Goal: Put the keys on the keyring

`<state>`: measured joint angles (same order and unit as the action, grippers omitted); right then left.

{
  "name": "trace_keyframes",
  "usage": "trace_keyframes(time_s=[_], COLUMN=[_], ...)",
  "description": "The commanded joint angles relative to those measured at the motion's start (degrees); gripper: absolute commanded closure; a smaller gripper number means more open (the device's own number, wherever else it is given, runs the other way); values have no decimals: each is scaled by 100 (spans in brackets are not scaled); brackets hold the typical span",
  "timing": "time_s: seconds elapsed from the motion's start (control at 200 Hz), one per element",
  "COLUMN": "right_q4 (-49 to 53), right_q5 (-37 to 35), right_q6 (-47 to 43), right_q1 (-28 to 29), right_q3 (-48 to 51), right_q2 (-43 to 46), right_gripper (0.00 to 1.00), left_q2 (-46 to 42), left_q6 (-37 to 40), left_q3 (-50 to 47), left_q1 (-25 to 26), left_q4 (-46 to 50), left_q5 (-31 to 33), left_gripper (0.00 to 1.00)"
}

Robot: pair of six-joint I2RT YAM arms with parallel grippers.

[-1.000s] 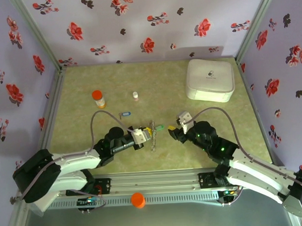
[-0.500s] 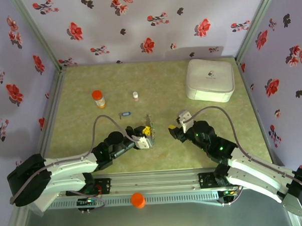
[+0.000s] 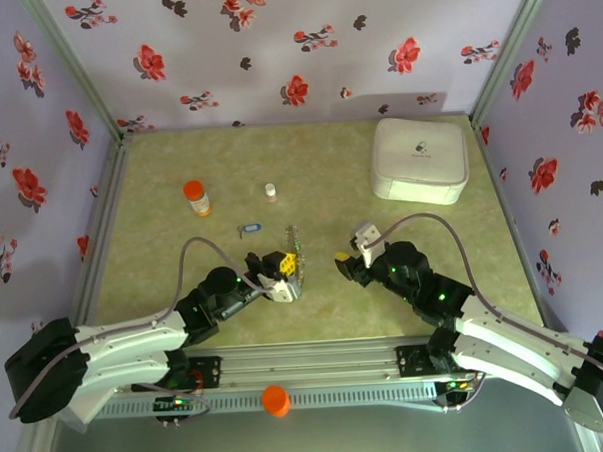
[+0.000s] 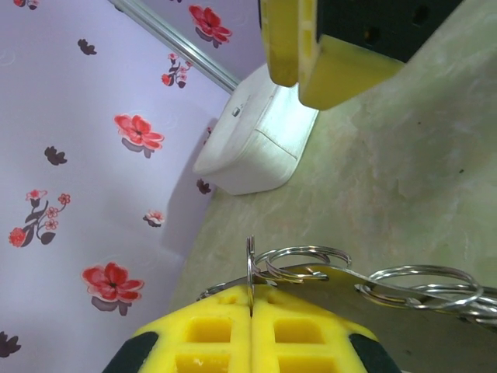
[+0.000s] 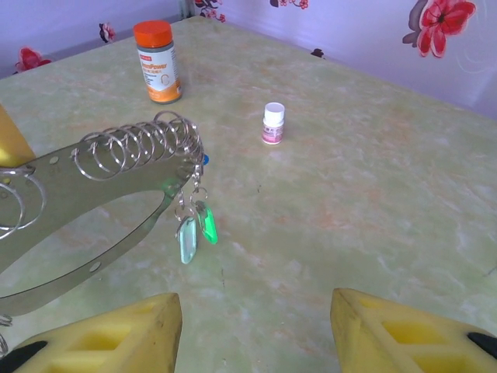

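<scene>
Keyring (image 3: 295, 254) has been raised and tilted, pinched in left jaws, well left of white box (image 3: 420, 161); green key (image 5: 206, 222) dangles from it. Right jaws spread, nearer the box. Blue key (image 3: 249, 228) not yet threaded.

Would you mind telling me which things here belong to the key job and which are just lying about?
For the job: keyring; green key hanging from it; blue key lying loose.
Lying about: orange-capped bottle; small white bottle; white box.
</scene>
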<state>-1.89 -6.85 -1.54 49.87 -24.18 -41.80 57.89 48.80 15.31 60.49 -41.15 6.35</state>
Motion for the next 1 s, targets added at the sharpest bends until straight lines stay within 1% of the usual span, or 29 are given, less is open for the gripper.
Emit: trace_keyframes(time_s=[0.0, 0.205, 0.44, 0.555, 0.685, 0.8, 0.915, 0.93, 0.995], right_q4=[-110, -127, -197, -368, -367, -297, -268, -256, -227], right_q5=[134, 226, 266, 285, 329, 342, 362, 365, 397], right_q6=[-136, -162, -171, -171, -206, -239, -276, -284, -335], right_q1=[-22, -28, -23, -21, -27, -25, -23, -21, -26], right_q3=[-122, -78, -3, 45, 37, 12, -4, -9, -49], right_q2=[-3, -3, 31, -3, -35, -16, -21, -22, -69], right_gripper=[46, 46, 47, 46, 46, 46, 46, 46, 46], left_q2=[-195, -282, -328, -242, -173, -214, -355, -386, -537], left_q6=[-103, -424, -1279, -1431, -1561, -1871, -2329, -2383, -2672], left_q3=[-90, -160, -121, -44, 44, 136, 147, 297, 429], left_q1=[33, 11, -363, -499, -614, -770, -944, -962, -1043], left_q4=[-170, -193, 45, 74, 113, 294, 493, 530, 734], left_q5=[-105, -270, -972, -1178, -1263, -1128, -676, -614, -228], left_gripper=[100, 100, 100, 100, 100, 100, 100, 100, 100])
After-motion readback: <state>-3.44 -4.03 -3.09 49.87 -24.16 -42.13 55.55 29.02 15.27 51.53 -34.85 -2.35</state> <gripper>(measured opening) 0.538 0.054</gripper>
